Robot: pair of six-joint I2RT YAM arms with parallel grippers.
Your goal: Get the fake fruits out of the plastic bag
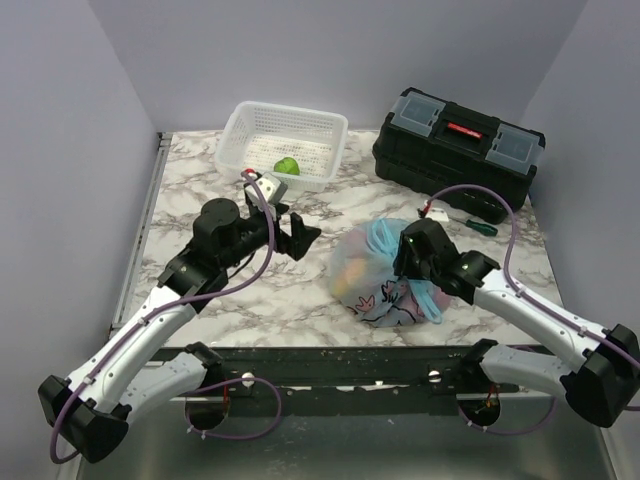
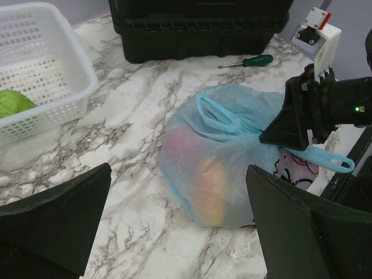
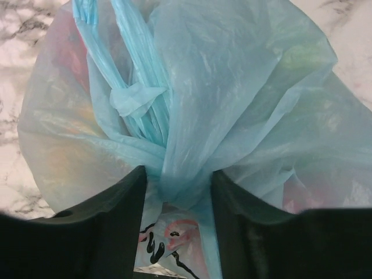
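Observation:
The light-blue plastic bag (image 1: 372,268) lies on the marble table between the two arms, its neck gathered and its loop handles (image 2: 224,119) bunched on top. The fake fruits show only as red and yellow-orange tints (image 2: 210,186) through the film. My right gripper (image 3: 179,174) stands over the bag's near right side, and its fingers (image 3: 125,203) are still closing around the twisted neck. The pink-and-white print (image 3: 174,232) shows below the fingers. My left gripper (image 2: 179,168) hangs wide open left of the bag (image 2: 221,157), not touching it.
A white lattice basket (image 1: 262,118) at the back left holds a light-green round fruit (image 1: 287,166). A black toolbox (image 1: 458,140) stands at the back right. In front of it lies a green-handled screwdriver (image 1: 472,223).

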